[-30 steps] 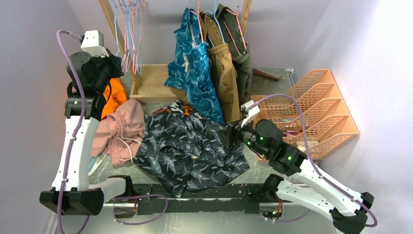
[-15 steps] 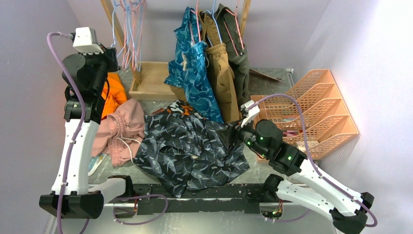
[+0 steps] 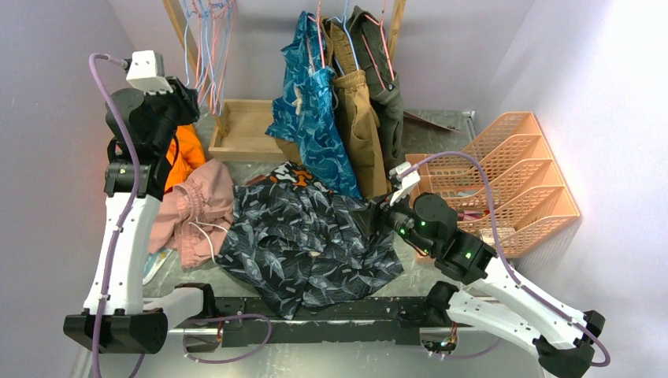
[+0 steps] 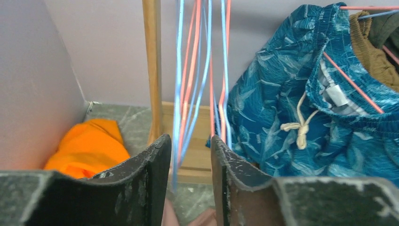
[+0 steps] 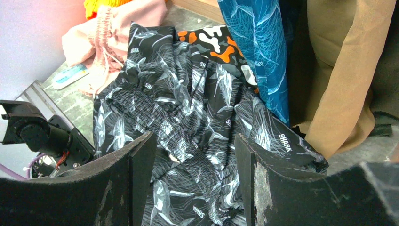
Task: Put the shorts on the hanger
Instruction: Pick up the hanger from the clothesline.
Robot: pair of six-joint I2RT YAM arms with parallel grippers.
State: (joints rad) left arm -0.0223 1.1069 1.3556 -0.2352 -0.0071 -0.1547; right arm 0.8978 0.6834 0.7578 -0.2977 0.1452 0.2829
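Up at the back left, the left hand (image 4: 189, 139) is holding its jaws slightly parted, gripping nothing. The blue hanger (image 4: 179, 70) is dangling among pink hangers (image 4: 211, 94) right in front of the gap, beside the wooden post (image 4: 152, 70). Meanwhile the shorts (image 3: 307, 236) are lying crumpled on the counter (image 3: 417, 272), partly covering a black-orange pair (image 3: 287, 175) and touching a pink garment (image 3: 197, 205), while the right hand (image 5: 194, 136) is hovering open at their right edge, fingers wide apart over the fabric; whether it is touching them I cannot tell.
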